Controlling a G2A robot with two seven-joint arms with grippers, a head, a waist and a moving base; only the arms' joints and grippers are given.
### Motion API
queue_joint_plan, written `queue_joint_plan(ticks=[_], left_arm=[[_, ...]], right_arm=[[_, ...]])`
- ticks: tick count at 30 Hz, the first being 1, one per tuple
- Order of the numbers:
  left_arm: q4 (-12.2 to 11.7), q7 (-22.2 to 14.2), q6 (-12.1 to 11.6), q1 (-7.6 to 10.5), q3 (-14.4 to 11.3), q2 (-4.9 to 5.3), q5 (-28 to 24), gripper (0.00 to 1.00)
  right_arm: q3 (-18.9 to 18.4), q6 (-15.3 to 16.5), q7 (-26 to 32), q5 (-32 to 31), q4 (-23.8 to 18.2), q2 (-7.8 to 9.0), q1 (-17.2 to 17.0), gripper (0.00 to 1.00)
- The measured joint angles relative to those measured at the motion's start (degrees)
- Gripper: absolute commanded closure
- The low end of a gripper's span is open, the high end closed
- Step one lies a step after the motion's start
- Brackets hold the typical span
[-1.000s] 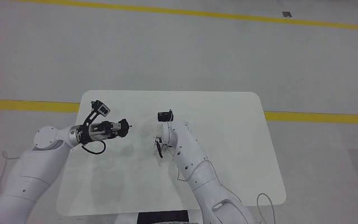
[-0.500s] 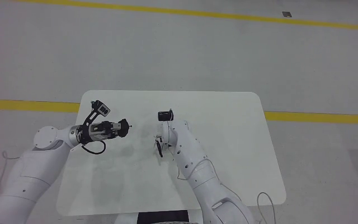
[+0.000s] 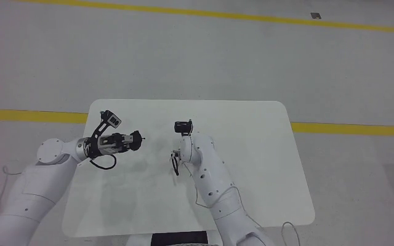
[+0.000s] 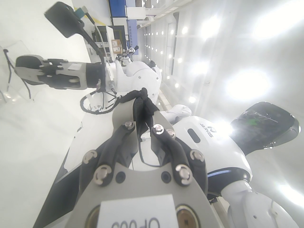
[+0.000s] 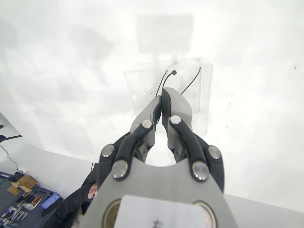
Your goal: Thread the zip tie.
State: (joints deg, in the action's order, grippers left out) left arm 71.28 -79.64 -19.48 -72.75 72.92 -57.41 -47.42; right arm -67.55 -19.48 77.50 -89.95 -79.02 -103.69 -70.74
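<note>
- The left gripper [image 4: 142, 100] is held above the table's left part, well apart from the tray. Its ridged black rubber pads are pressed together, and a thin black strand [image 4: 140, 151] curves out behind them. I judge it to be a tie strap clamped there, but I cannot be sure.
- The right gripper [image 5: 162, 91] points down into the tray near the table's middle. Its grey metal fingers are together, and the black pads pinch 1 zip tie [image 5: 166, 78] low on its strap.
- This tie is a slim, smooth black plastic strip, slightly bowed. Its small square head is on the free end beyond the fingertips, and nothing passes through the head.
- A spare tie [image 5: 192, 81], just as thin and dark, lies just beside it in the tray, apart from the fingers.
- The clear tray [image 5: 206, 100] is a shallow, glossy rectangle with low transparent walls, probably acrylic.
- The table [image 3: 258, 123] is matte white with rounded corners.
- Progress, as I judge it: early. 1 tie is gripped, but no loop is formed. What is left is lifting the tie out of the tray, bringing the 2 grippers together, lining the tail up with the head slot and feeding it through.
</note>
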Motion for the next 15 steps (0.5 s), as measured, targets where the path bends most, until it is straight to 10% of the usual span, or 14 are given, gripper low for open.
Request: queue_joint_plan(ticks=[15], left_arm=[[0.0,0.0,0.0,0.00,0.0,0.00,0.0,1.00]], right_arm=[[0.8,1.7,-13.4,16.2,-19.1,5.32,-12.5,1.00]])
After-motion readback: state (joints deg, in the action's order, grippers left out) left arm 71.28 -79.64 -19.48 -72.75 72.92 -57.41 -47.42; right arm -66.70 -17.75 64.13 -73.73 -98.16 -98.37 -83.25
